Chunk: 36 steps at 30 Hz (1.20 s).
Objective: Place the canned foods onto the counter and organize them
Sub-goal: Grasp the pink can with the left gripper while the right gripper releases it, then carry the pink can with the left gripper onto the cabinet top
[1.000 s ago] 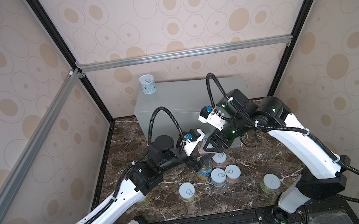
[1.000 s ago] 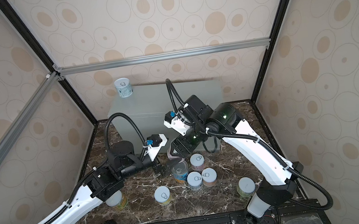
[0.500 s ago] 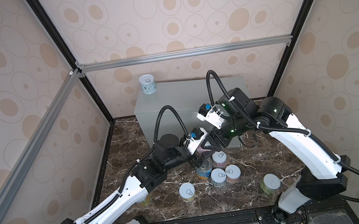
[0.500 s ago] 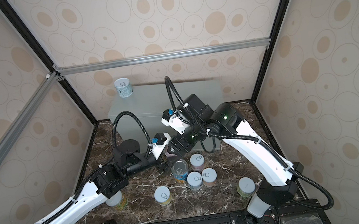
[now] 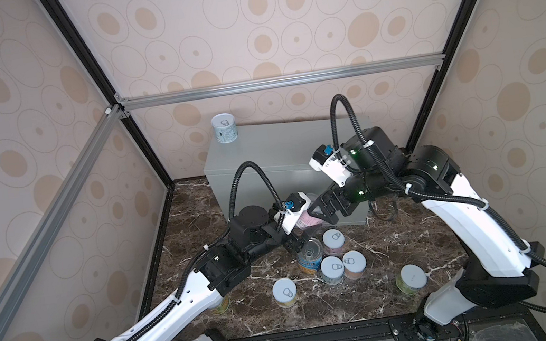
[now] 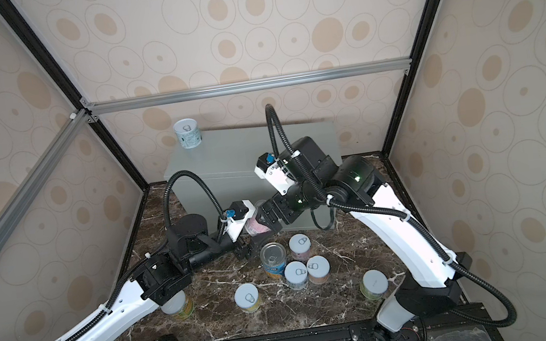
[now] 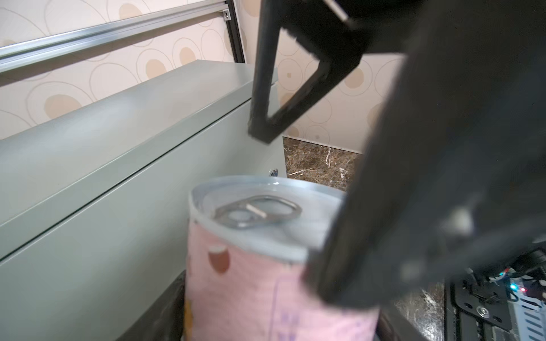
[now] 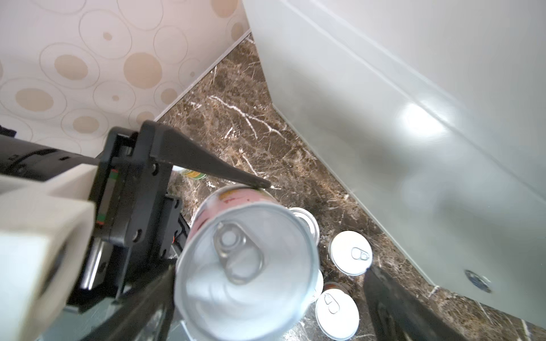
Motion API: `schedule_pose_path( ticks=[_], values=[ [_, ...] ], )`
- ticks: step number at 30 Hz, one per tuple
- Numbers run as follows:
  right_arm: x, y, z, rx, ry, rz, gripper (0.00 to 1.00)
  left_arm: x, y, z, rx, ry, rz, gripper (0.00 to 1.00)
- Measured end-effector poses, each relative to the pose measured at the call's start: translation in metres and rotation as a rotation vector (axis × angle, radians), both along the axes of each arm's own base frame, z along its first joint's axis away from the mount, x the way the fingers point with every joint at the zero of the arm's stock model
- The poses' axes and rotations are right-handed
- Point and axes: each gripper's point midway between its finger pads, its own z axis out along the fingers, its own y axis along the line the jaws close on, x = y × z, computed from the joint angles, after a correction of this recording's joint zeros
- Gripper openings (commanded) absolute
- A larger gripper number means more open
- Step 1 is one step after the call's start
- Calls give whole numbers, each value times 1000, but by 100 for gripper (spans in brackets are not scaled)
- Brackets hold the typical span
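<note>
Overhead, left pincer [image 5: 301, 237] gripping one pink can [image 5: 308, 218], right pincer [image 5: 322, 212] agape, one can [image 5: 225, 133] atop counter [image 5: 279, 145], seven cans [image 5: 284, 292] below.

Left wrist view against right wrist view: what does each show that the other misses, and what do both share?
Only the left wrist view: the aluminium rail and black frame post beyond the counter. Only the right wrist view: loose cans standing on the marble below, and the left claw plainly shut on the pink can. Both: that pink can with its pull-tab lid, the open right claw either side of it, the counter's grey front and its lock.
</note>
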Motion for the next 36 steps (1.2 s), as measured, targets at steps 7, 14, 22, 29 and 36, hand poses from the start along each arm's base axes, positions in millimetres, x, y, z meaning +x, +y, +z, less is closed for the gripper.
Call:
schedule_pose_path(
  ticks=[7,14,22,29,36],
  values=[
    [-15,-49,45,87,-178,-91,100,33,30,13,2,23,138,53],
    [-19,-53,31,74,-198,-78,100,77,75,54,-108,19,296,53],
    [-18,-40,1,55,-168,-20,100,120,123,63,-205,53,419,54],
    [-32,-29,5,119,-193,85,100,144,160,70,-290,25,470,54],
    [-38,-20,10,158,-234,164,100,164,181,67,-334,14,495,56]
  ],
)
